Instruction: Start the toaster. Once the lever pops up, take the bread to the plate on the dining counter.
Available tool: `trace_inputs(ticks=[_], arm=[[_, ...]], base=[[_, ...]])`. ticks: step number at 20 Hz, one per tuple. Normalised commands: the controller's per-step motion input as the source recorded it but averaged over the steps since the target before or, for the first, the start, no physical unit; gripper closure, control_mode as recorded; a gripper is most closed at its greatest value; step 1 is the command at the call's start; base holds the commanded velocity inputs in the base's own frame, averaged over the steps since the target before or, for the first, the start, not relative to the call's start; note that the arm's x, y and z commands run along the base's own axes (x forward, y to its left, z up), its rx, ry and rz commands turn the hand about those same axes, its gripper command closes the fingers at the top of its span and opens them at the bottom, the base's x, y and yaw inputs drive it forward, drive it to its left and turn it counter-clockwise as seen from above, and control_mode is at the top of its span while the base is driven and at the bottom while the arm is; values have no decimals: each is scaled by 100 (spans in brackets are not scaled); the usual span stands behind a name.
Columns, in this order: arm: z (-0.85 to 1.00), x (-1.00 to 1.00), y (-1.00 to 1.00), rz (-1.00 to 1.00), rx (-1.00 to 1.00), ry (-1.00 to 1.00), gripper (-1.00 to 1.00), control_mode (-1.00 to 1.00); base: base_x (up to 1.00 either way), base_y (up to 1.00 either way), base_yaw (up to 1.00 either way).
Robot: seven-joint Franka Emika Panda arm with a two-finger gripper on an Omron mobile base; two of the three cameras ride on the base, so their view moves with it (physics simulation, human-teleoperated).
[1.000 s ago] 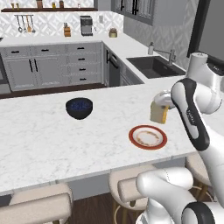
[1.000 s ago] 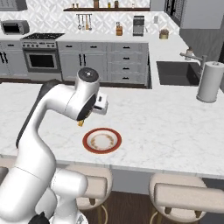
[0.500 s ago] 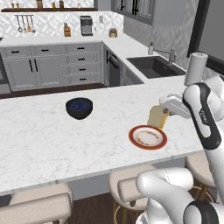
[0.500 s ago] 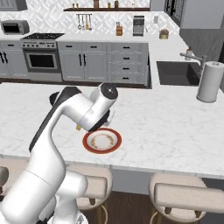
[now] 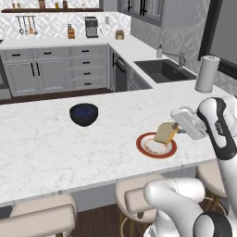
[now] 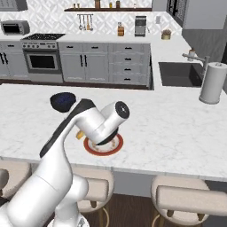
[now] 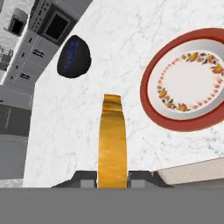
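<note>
white arm bent low, bread (image 5: 165,133) clamped above plate (image 5: 143,140)

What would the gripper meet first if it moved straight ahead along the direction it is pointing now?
Probably the bare marble of the dining counter, between the dark bowl and the plate. The gripper, shut on the bread, points there in the hand view; depth is uncertain.

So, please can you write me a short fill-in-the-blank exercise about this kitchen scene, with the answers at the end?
1. The gripper is shut on the ____.
2. The plate has a ____ rim.
3. The dark bowl stands on the white marble ____.
4. The bread hangs above the plate, not yet ____ it.

Missing words: bread; red; counter; on
</note>
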Motion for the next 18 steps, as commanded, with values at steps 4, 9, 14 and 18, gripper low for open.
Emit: trace_inputs(ticks=[4,9,14,18], arm=[[-16,20,-27,-8,25,22,100,-100],[-18,15,-32,-14,14,17,100,-100],[-24,25,-13,-13,2,15,100,-100],[-36,48,0,-10,0,12,100,-100]], base=[[0,0,0],[0,0,0],[0,0,0],[0,0,0]])
